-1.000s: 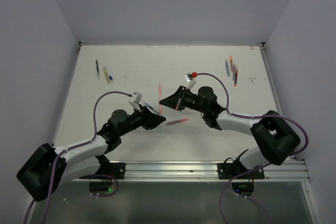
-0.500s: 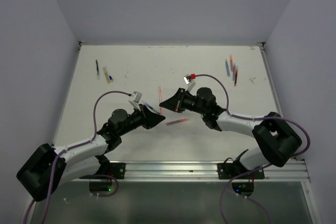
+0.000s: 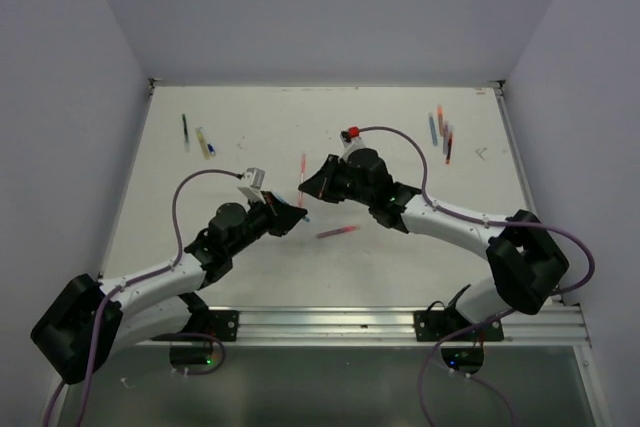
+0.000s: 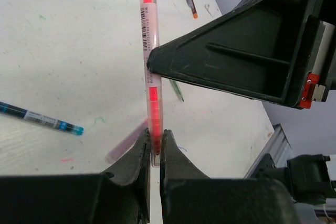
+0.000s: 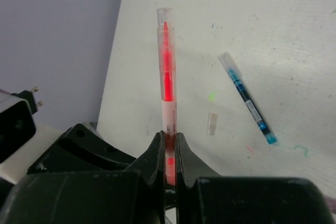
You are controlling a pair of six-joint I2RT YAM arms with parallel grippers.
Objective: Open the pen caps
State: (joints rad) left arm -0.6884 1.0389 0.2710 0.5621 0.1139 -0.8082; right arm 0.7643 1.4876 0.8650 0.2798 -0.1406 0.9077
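Left wrist view is showing the left hand (image 4: pixel 154 145) clenching on the near end of a red pen (image 4: pixel 153 103), its two fingers pressing in on the last clear stub of the barrel. Just up the barrel, the right hand (image 4: pixel 151 66) is grasping the same pen at its white label. Both hands are therefore holding one pen between them, and it seems to be hanging above the tabletop (image 4: pixel 63 51) rather than lying on it.

From the right wrist, the pen is running away from that hand's clenched fingers to a free end. There a clear pen cap (image 5: pixel 164 18) seems to be sitting over the red tip. Whether the stub inside the left hand is a second cap or only the pen's tail, I cannot tell.

A blue pen (image 5: pixel 247 98), a loose clear cap (image 5: pixel 212 123) and a pink pen (image 3: pixel 337 232) are lying on the tabletop nearby, and other pens (image 3: pixel 441 134) are lying toward the far right corner.

The step in hand is looking like the pull itself: both grips are set and nothing is separating yet. The next move is calling for the hands to draw apart straight along the pen's length, with the right hand bracing the barrel. If the clear end is not yielding, the left hand will probably be needing a new grip on the free, capped end.
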